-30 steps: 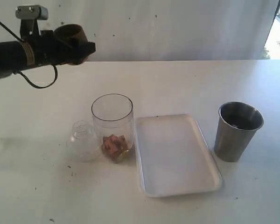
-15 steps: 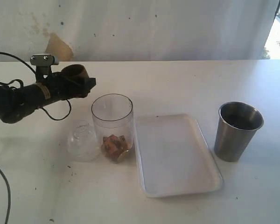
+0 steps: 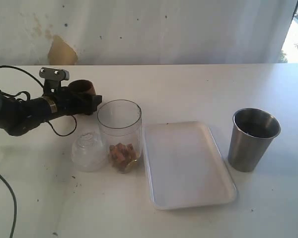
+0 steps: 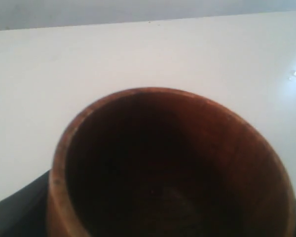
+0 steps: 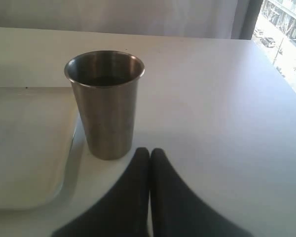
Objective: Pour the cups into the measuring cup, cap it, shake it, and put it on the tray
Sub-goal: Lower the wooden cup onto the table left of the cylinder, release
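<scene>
My left gripper (image 3: 89, 101) is shut on the brown wooden cup (image 3: 82, 89), low over the table just left of the measuring cup (image 3: 119, 134). The wooden cup (image 4: 167, 168) fills the left wrist view, its inside dark and apparently empty. The clear measuring cup stands upright with brownish pieces at its bottom. The clear dome cap (image 3: 89, 150) rests on the table against its left side. The white tray (image 3: 186, 163) lies to its right. The steel tumbler (image 3: 253, 139) stands right of the tray. In the right wrist view my right gripper (image 5: 150, 153) is shut and empty, just short of the tumbler (image 5: 105, 103).
The white table (image 3: 198, 89) spreads around everything, with a pale wall behind it. A black cable (image 3: 5, 188) loops from the left arm down the table's left side. The tray's edge (image 5: 24, 148) lies beside the tumbler.
The left arm has come down from high above the table to near its surface, carrying the wooden cup, and now sits beside the measuring cup. Nothing else moved.
</scene>
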Motion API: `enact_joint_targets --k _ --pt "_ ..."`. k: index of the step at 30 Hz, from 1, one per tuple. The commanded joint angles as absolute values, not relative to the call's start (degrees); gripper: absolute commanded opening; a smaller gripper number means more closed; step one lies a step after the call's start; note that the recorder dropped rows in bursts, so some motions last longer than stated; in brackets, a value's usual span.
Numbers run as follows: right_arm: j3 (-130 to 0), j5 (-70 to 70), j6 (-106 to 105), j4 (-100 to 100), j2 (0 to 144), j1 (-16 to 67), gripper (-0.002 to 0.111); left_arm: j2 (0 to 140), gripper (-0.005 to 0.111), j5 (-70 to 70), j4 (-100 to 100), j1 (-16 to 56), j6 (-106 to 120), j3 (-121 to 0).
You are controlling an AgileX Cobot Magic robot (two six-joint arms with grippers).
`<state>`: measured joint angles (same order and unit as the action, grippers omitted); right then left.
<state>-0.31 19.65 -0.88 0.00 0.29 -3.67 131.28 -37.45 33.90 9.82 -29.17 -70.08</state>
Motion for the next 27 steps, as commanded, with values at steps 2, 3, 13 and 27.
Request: enact_joint_targets --k 2,3,13,27 --pt "0.0 19.2 -0.5 0.0 0.0 -4.0 0.000 130.9 0.083 -35.9 33.6 9.9 -28.6 -70.4" --pt "0.0 19.2 -0.5 0.0 0.0 -4.0 0.000 130.9 0.087 -35.7 33.6 9.9 -28.6 -70.4" --pt "0.0 19.2 -0.5 0.0 0.0 -4.0 0.000 130.9 0.097 -34.7 33.9 9.9 -29.6 -70.4" --pt "0.0 19.2 -0.5 0.0 0.0 -4.0 0.000 126.8 0.097 -35.3 35.4 9.7 -33.0 -70.4"
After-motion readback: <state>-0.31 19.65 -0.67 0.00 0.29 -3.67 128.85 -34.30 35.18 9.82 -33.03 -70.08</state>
